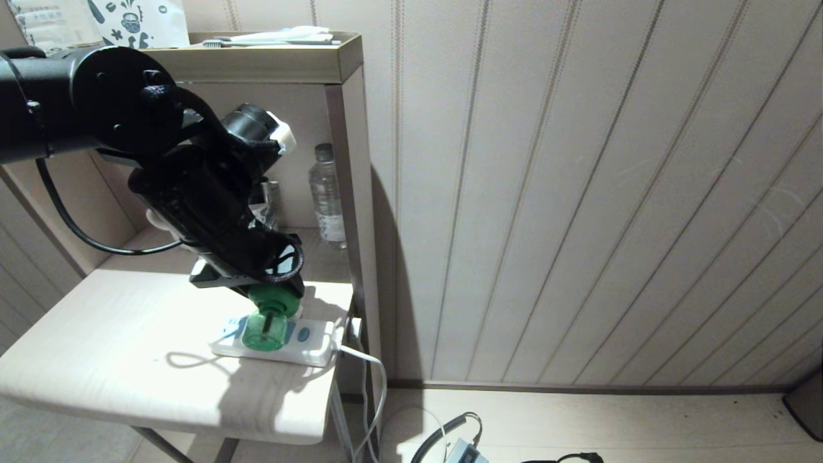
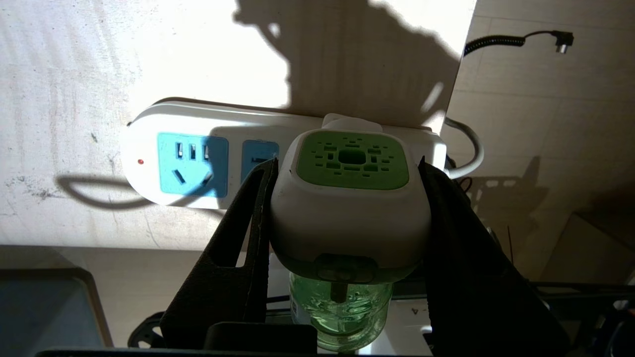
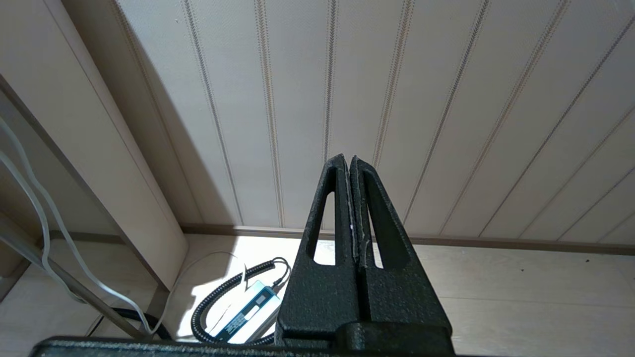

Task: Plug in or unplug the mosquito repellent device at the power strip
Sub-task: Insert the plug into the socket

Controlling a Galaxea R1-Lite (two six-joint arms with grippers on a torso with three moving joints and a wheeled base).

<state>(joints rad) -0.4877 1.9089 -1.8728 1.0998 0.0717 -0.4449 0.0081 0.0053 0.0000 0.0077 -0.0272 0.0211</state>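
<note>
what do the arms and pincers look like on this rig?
Left arm: glossy black round housings, a loose black cable looping beneath, a white clip near the wrist. Left pincer and right pincer: matte black, rough-textured tapered fingers; the right's have long slots cut through.

Matte black left arm (image 1: 77,109) w/ round screwed joint cap, black looping cable (image 1: 64,212), white clip.
</note>
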